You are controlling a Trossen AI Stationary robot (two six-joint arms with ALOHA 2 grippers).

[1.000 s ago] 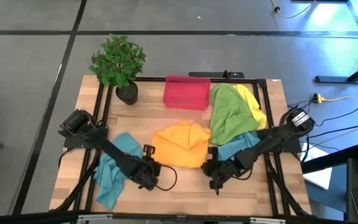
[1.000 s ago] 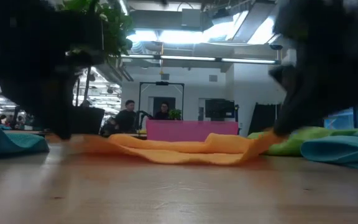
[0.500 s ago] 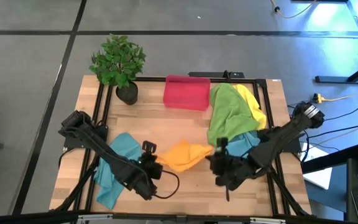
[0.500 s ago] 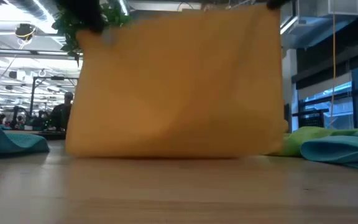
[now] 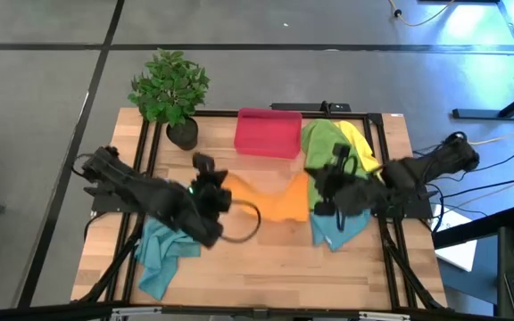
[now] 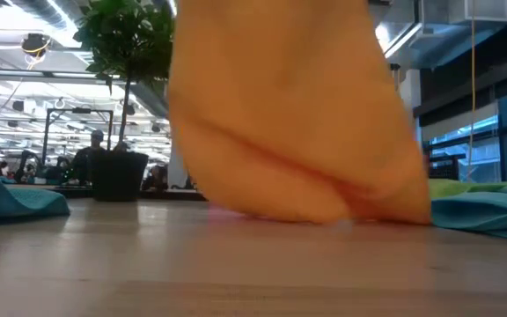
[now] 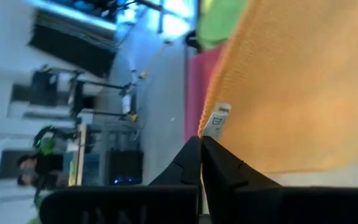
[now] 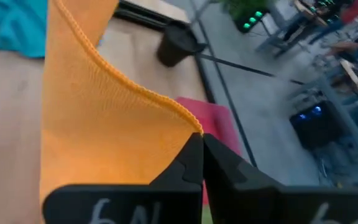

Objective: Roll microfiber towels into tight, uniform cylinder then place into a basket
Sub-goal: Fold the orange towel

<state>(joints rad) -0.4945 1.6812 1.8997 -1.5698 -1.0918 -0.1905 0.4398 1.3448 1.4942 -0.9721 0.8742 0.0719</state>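
At the far left of the table stands the plant (image 5: 169, 87), and in front of it a teal towel (image 5: 159, 252) lies crumpled near the front edge, partly under the left arm. The left gripper (image 5: 211, 183) is raised over the middle of the table, its fingers pressed together on one corner of the orange towel (image 5: 275, 198); the left wrist view shows the care tag just beside the pinch. The towel hangs between the two arms as a sheet, its lower edge touching or all but touching the wood in the low view (the sheet hides whatever lies behind it there). The right gripper (image 5: 327, 189) pinches the opposite corner, fingers likewise closed on the hem.

Behind the towel, the basket (image 5: 269, 132) sits at the back edge and looks empty. Just beside it to the right, the green towel (image 5: 324, 152) lies heaped over the yellow towel (image 5: 361, 144), and a second teal one (image 5: 337, 230) lies in front of them under the right arm.

By my reading the task is barely begun: no cloth is rolled, none is binned. The orange one seems to be getting spread flat for rolling; four more wait.
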